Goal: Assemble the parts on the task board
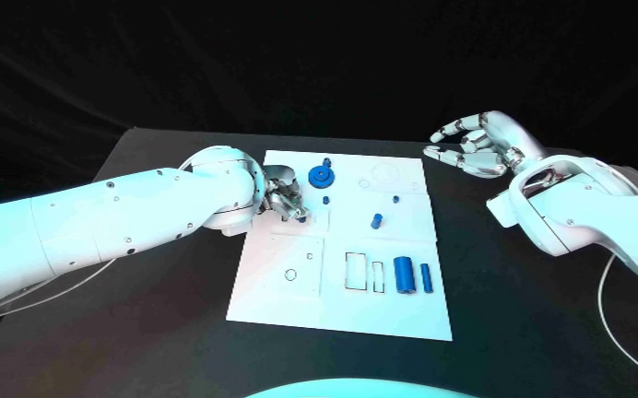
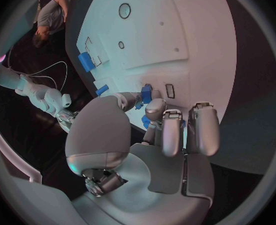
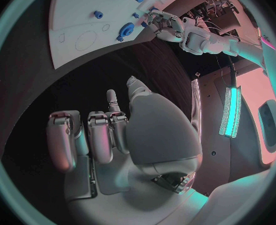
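Note:
The white task board [image 1: 286, 274] lies mid-table. On its far part sit a blue gear [image 1: 321, 177] and a small blue peg [image 1: 325, 201]. More small blue pieces [image 1: 376, 222] lie mid-board, and two blue cylinders [image 1: 403, 276] sit near its right edge. My left hand [image 1: 283, 197] hovers over the board's left side, by the gear. In the left wrist view its thumb [image 2: 128, 100] and a bent finger close around the blue peg [image 2: 147, 92]; whether they pinch it is unclear. My right hand [image 1: 472, 147] hovers off the board's far right corner, fingers loosely bent and holding nothing [image 3: 112, 135].
The black table [image 1: 532, 324] surrounds the board. Outlined slots [image 1: 357, 270] and a small ring mark [image 1: 290, 275] are printed on the board's near half. In the right wrist view the gear [image 3: 125, 31] lies next to my left hand [image 3: 166, 25].

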### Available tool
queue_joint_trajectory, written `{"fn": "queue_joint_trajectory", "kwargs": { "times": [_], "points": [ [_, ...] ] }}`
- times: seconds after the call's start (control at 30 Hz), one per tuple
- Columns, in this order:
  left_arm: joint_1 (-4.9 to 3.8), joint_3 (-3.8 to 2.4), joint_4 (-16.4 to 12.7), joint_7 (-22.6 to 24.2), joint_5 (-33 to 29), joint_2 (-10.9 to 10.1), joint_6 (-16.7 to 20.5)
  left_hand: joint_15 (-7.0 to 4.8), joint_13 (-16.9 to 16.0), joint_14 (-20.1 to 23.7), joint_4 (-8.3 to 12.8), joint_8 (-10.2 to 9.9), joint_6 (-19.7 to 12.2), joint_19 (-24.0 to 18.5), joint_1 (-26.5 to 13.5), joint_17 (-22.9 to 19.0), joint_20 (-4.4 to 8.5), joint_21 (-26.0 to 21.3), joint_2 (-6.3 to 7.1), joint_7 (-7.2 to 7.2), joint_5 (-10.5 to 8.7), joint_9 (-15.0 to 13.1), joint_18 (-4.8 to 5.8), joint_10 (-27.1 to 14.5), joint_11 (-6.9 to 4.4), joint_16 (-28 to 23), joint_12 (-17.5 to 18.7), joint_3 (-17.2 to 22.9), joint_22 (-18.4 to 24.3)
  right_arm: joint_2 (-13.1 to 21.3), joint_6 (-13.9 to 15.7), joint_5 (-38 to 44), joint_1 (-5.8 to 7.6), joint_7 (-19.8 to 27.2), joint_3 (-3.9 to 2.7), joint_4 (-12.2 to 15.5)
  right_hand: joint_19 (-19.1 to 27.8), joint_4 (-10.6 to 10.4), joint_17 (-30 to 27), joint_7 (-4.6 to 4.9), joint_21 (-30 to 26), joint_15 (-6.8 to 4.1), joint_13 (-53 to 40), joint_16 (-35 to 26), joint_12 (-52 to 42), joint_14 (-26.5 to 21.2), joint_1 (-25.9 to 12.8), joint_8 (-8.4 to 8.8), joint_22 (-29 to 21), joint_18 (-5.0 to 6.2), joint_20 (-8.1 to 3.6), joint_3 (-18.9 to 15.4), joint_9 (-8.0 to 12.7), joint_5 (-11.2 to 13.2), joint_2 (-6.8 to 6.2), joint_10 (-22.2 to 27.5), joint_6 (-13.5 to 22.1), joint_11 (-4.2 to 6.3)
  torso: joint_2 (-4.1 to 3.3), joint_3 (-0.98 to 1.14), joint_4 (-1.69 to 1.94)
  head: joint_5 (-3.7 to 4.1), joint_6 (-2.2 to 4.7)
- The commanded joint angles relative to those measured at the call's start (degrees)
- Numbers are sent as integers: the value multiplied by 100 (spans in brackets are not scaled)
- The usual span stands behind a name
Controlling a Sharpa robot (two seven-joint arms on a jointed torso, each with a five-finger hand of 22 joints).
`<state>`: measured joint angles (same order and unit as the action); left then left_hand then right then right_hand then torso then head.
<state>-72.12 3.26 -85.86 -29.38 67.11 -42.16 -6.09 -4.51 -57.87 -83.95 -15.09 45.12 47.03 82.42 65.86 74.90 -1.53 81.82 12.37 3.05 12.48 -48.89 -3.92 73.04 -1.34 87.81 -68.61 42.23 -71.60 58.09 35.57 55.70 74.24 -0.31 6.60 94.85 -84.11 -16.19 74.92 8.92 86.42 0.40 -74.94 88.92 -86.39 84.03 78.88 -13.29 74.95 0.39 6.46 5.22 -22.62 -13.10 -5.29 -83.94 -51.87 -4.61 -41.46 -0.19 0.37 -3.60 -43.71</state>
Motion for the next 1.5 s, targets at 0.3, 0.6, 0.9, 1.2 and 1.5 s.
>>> {"fn": "queue_joint_trajectory", "kwargs": {
  "times": [0.3, 0.6, 0.9, 1.2, 1.5],
  "points": [
    [7, 0, 6, -14, 164, 23, -274, -51, -16, -523, 828, 70, 46, -7, -233, 1220, 60, 7, 41, -75, -84, -48, 27, 61, -36, 28, -63, 800, -13, -3, -59, 27, -11, 22, 0, 3, -367, -38, 1049, -5, -41, -35, -1037, -21, 31, 495, -70, -40, 1226, 69, -40, 3, -9, -23, -5, -173, 14, 41, 6, 4, 1, 2, -9],
    [8, 0, 23, -18, 183, 33, -310, -64, -26, -524, 756, 75, 76, 1, -336, 1225, 74, 9, 52, -93, -113, -45, 30, 60, -49, 33, -82, 641, -27, 8, -55, 24, -13, 26, 0, 11, -364, -40, 1045, -5, -48, -35, -1036, -22, 32, 494, -77, -43, 1221, 71, -40, 3, -10, -26, -2, -172, 15, 41, 3, 3, 3, 2, -11],
    [10, 1, 38, -20, 186, 52, -328, -75, -50, -527, 640, 72, 124, 14, -449, 1233, 85, 14, 51, -106, -110, -31, 34, 68, -61, 40, -113, 441, -48, 17, -46, 23, -13, 26, 0, 22, -364, -40, 1045, -5, -48, -35, -1036, -22, 32, 494, -77, -43, 1221, 71, -40, 3, -10, -26, -2, -172, 15, 41, 0, 8, 1, 1, -26],
    [11, 2, 63, -28, 186, 89, -358, -80, -77, -530, 565, 76, 156, 26, -502, 1243, 92, 20, 41, -113, -115, -25, 38, 84, -67, 48, -141, 285, -69, 23, -44, 23, -14, 25, 0, 26, -364, -40, 1045, -5, -48, -35, -1036, -22, 32, 494, -77, -43, 1221, 71, -40, 3, -10, -26, -2, -172, 15, 41, 3, 7, 2, -1, -35],
    [12, 6, 96, -39, 221, 122, -417, -89, -125, -536, 507, 92, 194, 39, -533, 1261, 101, 28, 36, -125, -120, -27, 42, 118, -78, 60, -185, 155, -91, 29, -41, 23, -14, 26, 0, 40, -359, -41, 1041, -7, -57, -36, -1034, -24, 34, 493, -94, -51, 1216, 73, -42, 1, -14, -31, 1, -171, 17, 42, 3, 13, -1, -4, -45]
  ]
}}
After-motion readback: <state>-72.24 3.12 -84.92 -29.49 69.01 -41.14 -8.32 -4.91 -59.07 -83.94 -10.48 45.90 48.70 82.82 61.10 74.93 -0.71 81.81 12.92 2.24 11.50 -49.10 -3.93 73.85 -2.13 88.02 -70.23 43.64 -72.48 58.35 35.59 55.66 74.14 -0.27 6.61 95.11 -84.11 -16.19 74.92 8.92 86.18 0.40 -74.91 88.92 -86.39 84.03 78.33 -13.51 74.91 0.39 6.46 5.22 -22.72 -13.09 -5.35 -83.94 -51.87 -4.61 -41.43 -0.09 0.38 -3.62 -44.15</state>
